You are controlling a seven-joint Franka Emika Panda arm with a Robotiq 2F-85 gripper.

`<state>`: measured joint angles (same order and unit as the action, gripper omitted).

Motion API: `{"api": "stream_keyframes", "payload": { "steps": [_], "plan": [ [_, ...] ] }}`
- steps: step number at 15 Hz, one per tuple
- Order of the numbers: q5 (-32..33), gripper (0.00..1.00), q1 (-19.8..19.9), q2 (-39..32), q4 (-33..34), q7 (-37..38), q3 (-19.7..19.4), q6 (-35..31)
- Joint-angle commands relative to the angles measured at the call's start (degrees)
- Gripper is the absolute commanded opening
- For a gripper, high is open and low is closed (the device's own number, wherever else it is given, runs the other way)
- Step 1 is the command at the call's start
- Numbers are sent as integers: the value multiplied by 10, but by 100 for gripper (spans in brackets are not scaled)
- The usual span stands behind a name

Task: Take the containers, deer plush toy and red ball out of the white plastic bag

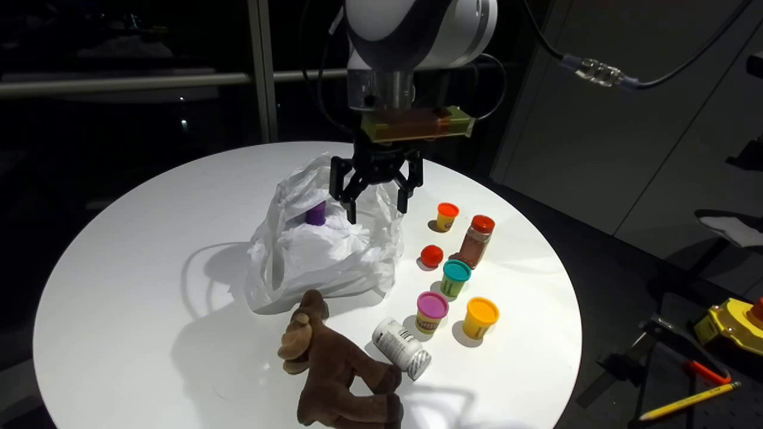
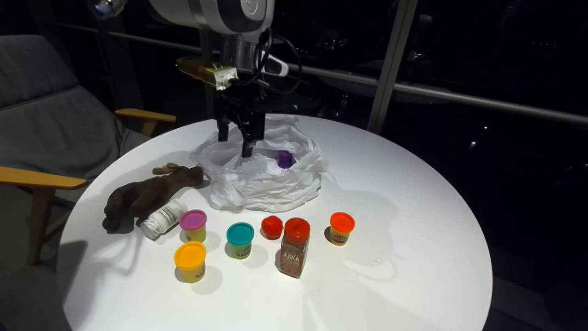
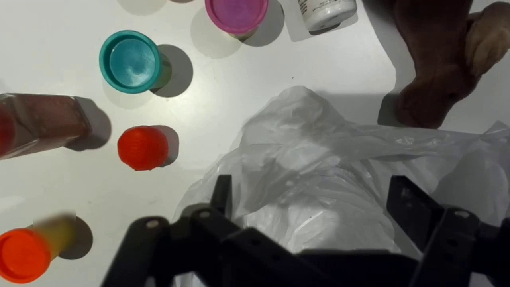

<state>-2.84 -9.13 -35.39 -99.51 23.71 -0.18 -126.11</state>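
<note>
currently, the gripper [image 1: 377,211] hangs over the white plastic bag [image 1: 334,277] with its fingers set wide apart. the bag rests on the round white table [image 1: 119,268], mouth upward, walls creased. inside it, toward the far left, is a purple container [image 1: 316,213], partly covered by film.

the deer plush toy [image 1: 337,351] lies on its side on the near part of the table, legs toward the right; i take all directions from this side. its head is just beside the bag's near edge; from where i stand, i cannot tell whether they touch.

items to the right of the bag, far to near:
- orange-lidded tub [image 1: 446,216], upright, farthest;
- red ball [image 1: 431,256], just left of the red-lidded jar [image 1: 476,241], which is upright and labelled ajika;
- teal-lidded tub [image 1: 455,277], upright, just nearer than the jar;
- pink-lidded tub [image 1: 431,311], upright, with the yellow-orange tub [image 1: 480,317] upright to its right;
- white bottle [image 1: 400,347], on its side, between the pink-lidded tub and the plush toy, cap pointing near and right.

in the wrist view, the bag's film shows beneath and between the spread fingers; the red ball is well apart from them. off the table, near right: a yellow pencil [image 1: 688,402].
</note>
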Motion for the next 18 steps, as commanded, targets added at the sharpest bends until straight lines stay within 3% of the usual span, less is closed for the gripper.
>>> {"api": "stream_keyframes", "payload": {
  "steps": [1,6,18],
  "plan": [
    [38,100,-4,-69,58,-26,-14,-11],
    [83,100,-10,-137,126,-45,-29,-35],
    [78,100,-18,-209,234,-76,-23,-56]
  ]
}}
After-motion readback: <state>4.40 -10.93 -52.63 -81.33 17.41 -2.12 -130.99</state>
